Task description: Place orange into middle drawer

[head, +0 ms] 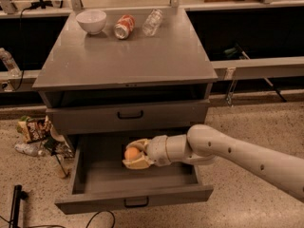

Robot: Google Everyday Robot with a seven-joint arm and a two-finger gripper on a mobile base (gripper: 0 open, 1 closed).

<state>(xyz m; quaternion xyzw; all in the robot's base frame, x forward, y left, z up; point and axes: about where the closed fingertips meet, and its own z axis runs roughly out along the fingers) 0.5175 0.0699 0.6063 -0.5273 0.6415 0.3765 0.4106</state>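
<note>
I am holding the orange (131,153) clamped in my tool (133,156) inside the open middle drawer (109,175), aiming to lower it near the drawer floor before unclamping, so it won't roll.

Cabinet top (128,61) bears white bowl (91,21), soda can (124,26), clear bottle (152,22); jaws grip orange (131,154) inside middle drawer (135,198).

**Site: robot test lab**

The premises read as a robotics lab, not a home. A white robot arm (237,153) works at a lone grey cabinet (128,63) on a speckled hard floor (251,122). Its gripper (135,155), closed round an orange (131,153), sits inside the open drawer (133,201). Metal rails (259,66) and loose cables (21,30) run behind. Props on top: bowl (91,21), can (124,26), bottle (153,22). Wrappers (32,128) litter the floor.
</note>
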